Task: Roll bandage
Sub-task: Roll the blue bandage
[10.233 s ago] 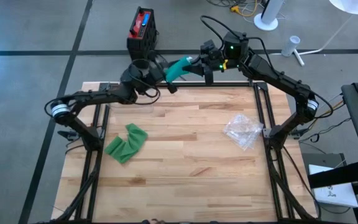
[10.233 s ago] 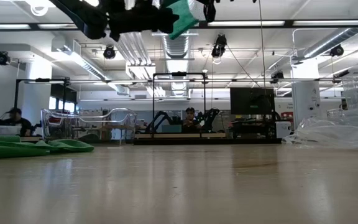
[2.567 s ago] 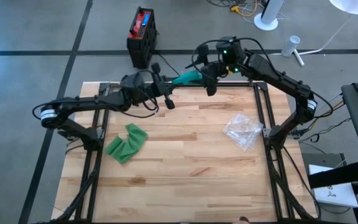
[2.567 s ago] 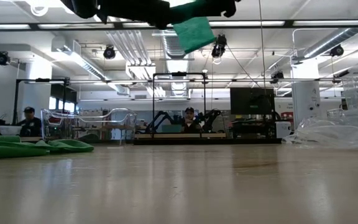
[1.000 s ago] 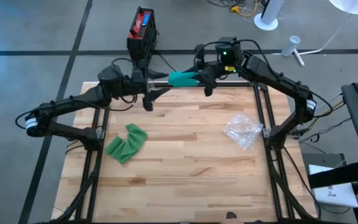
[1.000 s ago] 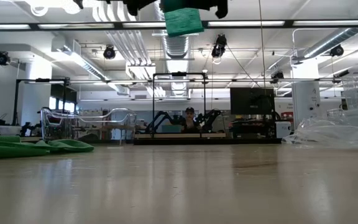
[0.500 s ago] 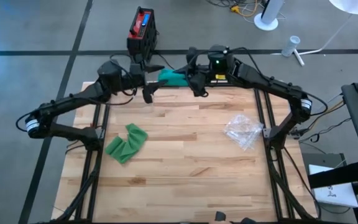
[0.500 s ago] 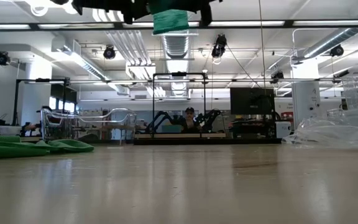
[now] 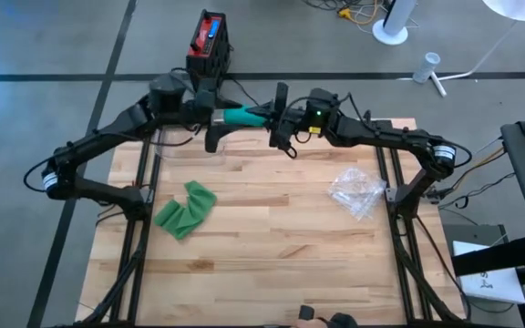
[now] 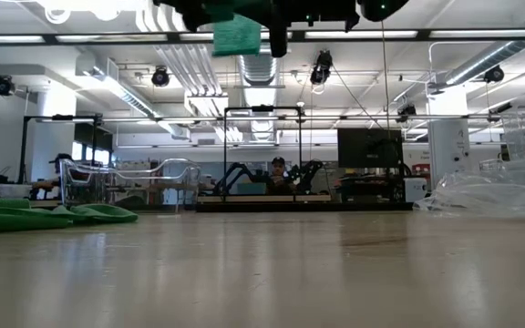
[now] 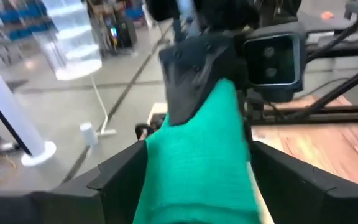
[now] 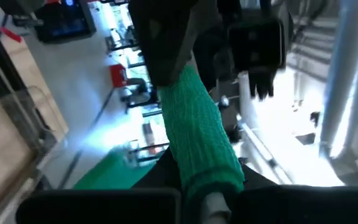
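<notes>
1. A loose green bandage (image 9: pixel 184 210) lies crumpled near the table's (image 9: pixel 272 264) left edge, untouched; I judge it waits its turn.
2. My left gripper (image 9: pixel 215 117) hangs in the air over the table's far edge, toward the far-left corner. Its fingers stand wide around one end of the teal bandage roll (image 9: pixel 242 116), and whether they press it I cannot tell. I keep them spread, I think, so the roll can turn between them rather than be clamped.
3. My right gripper (image 9: pixel 279 116) faces it from the other side, closed tight on the roll's other end, which fixes the axis for winding.
4. Held high between both arms, a tail hangs free below the roll.
5. A crinkled clear wrapper (image 9: pixel 356 190) sits near the right edge, out of the way.
</notes>
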### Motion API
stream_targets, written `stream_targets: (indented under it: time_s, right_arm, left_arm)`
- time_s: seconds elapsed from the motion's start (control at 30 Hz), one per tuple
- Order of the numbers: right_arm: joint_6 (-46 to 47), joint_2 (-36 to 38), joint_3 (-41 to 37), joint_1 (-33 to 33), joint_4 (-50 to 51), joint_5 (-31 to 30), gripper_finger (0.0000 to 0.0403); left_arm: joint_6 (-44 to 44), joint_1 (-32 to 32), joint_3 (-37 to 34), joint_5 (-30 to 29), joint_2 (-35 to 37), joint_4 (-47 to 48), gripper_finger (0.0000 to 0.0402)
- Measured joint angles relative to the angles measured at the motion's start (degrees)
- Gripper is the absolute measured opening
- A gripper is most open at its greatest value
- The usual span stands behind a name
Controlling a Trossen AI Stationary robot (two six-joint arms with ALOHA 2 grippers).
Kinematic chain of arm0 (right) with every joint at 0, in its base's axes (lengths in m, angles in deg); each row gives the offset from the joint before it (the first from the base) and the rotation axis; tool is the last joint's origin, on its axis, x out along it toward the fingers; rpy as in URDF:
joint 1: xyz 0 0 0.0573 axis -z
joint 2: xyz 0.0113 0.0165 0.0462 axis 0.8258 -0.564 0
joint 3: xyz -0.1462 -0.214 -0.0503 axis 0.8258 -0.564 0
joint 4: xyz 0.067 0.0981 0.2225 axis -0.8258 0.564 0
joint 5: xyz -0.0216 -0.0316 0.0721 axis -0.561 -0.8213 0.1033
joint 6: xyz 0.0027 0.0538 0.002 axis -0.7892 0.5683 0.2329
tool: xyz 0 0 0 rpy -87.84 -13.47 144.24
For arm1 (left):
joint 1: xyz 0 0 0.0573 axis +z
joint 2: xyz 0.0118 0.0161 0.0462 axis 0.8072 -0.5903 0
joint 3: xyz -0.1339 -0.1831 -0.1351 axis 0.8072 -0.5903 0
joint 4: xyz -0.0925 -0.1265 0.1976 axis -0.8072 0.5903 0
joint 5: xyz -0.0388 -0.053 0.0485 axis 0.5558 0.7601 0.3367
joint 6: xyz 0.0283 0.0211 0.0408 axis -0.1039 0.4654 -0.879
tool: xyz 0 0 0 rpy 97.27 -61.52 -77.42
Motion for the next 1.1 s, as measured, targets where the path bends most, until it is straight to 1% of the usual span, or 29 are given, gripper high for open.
stream_targets:
  time_s: [0.2,0.33,0.43,0.53,0.67,0.77,0.93,1.03,1.1]
  right_arm:
    - [-1.21,0.0,-0.63,-0.27,-1.04,-1.76,0.0019]
    - [-4.27,0.0,-0.66,-0.24,-1.06,-3.94,0.0019]
    - [-5.8,0.0,-0.72,-0.29,-0.84,-4.01,0.0019]
    - [-3.95,0.13,-0.72,-0.34,0.21,-2.72,0.0019]
    - [-0.82,0.51,-0.74,-0.33,2.24,-1.38,0.0019]
    - [0.15,0.8,-0.72,-0.31,5.48,-1.18,0.0019]
    - [2.94,1.23,0.76,-0.23,11.98,-0.97,0.0019]
    - [3.2,2.45,2.67,-0.2,16.5,0.41,0.0019]
    - [3.6,2.82,4.65,-0.18,20.45,1.35,0.0019]
  left_arm:
    - [-0.62,0.0,5.03,0.15,-3.36,5.2,0.0252]
    - [-0.97,-0.04,5.28,0.15,-3.49,5.99,0.0237]
    - [-0.43,-0.02,5.28,0.13,-3.08,6.48,0.023]
    - [-2.04,-0.04,6.64,0.14,-2.74,10.16,0.023]
    - [-6.14,-0.04,9.0,-0.03,-2.25,13.63,0.0241]
    - [-7.33,-0.11,9.12,-0.11,-2.21,12.25,0.0254]
    - [-6.36,-0.73,7.44,0.17,-2.98,8.53,0.027]
    - [-5.1,-0.74,6.43,0.82,-3.99,8.5,0.0271]
    - [-4.12,-0.74,6.12,2.58,-4.58,7.72,0.0267]
